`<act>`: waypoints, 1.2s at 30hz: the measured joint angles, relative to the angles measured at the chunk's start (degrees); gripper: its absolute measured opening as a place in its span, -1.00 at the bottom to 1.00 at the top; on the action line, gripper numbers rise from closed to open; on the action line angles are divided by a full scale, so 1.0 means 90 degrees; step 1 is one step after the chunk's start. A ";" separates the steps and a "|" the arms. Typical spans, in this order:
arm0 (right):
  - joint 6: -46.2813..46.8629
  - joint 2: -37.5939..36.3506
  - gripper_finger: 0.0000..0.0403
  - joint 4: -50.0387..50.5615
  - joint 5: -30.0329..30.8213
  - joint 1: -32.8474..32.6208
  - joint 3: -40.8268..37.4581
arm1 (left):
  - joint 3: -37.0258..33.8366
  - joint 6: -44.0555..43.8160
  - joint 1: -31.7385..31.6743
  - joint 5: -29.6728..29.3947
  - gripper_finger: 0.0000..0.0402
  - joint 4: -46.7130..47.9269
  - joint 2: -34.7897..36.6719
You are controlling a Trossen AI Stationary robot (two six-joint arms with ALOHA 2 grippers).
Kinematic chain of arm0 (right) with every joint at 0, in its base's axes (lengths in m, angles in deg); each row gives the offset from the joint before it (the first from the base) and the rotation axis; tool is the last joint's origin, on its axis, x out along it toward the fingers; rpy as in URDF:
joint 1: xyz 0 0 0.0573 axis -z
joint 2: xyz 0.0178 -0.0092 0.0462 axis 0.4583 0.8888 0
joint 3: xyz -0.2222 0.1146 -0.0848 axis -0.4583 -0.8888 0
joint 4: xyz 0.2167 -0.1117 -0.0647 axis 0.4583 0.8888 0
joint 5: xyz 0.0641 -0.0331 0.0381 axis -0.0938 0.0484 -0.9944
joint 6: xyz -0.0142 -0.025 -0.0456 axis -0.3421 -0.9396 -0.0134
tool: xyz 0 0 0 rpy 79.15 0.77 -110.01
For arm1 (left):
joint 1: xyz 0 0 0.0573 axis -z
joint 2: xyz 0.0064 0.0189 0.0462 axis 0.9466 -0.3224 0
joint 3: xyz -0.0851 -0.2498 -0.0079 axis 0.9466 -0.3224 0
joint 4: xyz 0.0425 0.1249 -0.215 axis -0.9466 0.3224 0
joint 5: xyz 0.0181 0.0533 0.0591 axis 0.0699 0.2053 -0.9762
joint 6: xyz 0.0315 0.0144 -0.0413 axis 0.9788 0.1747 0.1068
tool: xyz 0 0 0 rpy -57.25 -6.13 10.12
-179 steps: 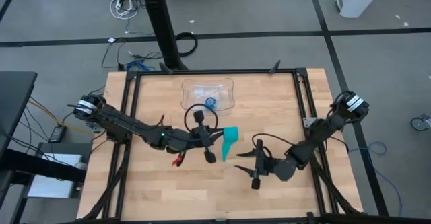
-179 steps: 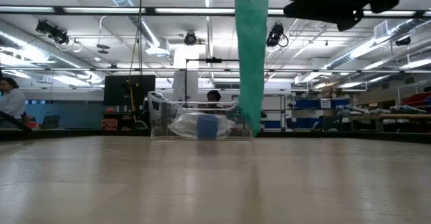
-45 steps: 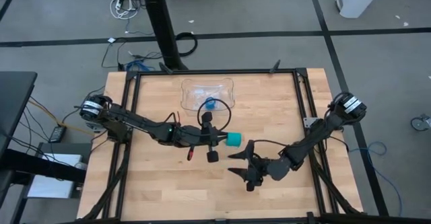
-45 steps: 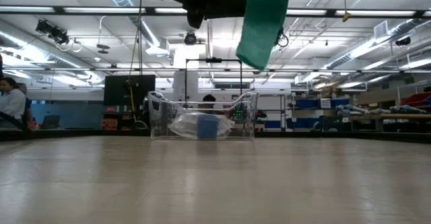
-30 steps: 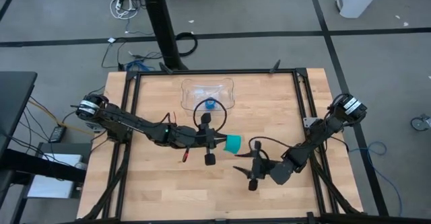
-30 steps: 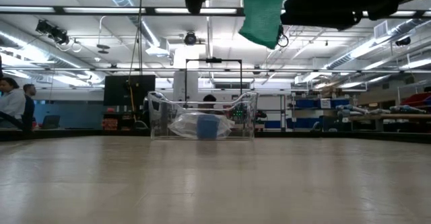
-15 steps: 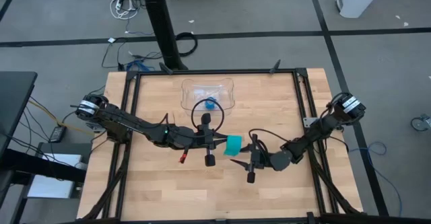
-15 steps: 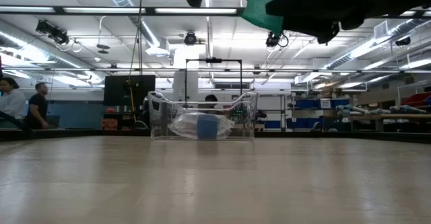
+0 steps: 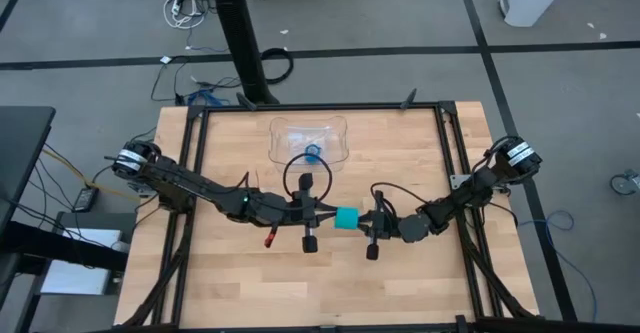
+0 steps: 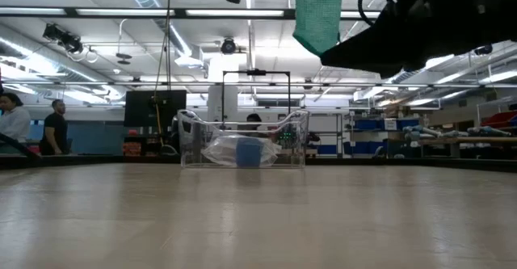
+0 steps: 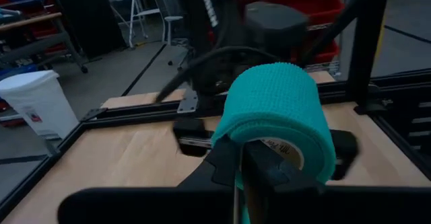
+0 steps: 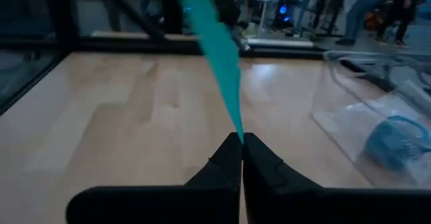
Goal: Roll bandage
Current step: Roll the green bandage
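I have the bandage (image 9: 347, 218) mostly wound, held up off the desk (image 9: 420, 163) between my hands; left hand (image 9: 322, 214) clenched on the roll's core; right hand (image 12: 241, 145) pinching the loose tail; that tail is left to wind.

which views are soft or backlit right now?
Right wrist view: the teal-green fabric bandage and the clear plastic tray are blurred. Low view: ceiling lights backlight the arms into silhouettes; the bandage tail stays readable. Left wrist view: roll sharp, room behind soft. High view: even light, no glare.
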 joint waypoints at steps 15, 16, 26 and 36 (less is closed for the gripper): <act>-0.1578 -0.1905 -1.00 0.0685 0.0116 0.0456 -0.0451 | 0.0000 -0.0002 0.0177 -0.0122 -0.92 0.0189 -0.0005; -0.1603 -0.2144 -1.00 0.1027 0.0117 0.0457 -0.0417 | 0.0000 -0.0005 0.0177 -0.0148 -0.92 0.0196 -0.0005; -0.2370 -0.3350 -1.00 0.3329 -0.0172 0.0489 0.0596 | 0.0000 -0.0068 0.0155 -0.0219 -0.92 0.0313 -0.0005; -0.3421 -0.2545 -1.00 0.4029 -0.0737 0.0091 0.1904 | 0.0002 0.0046 0.0158 -0.0287 -0.92 0.0413 -0.0005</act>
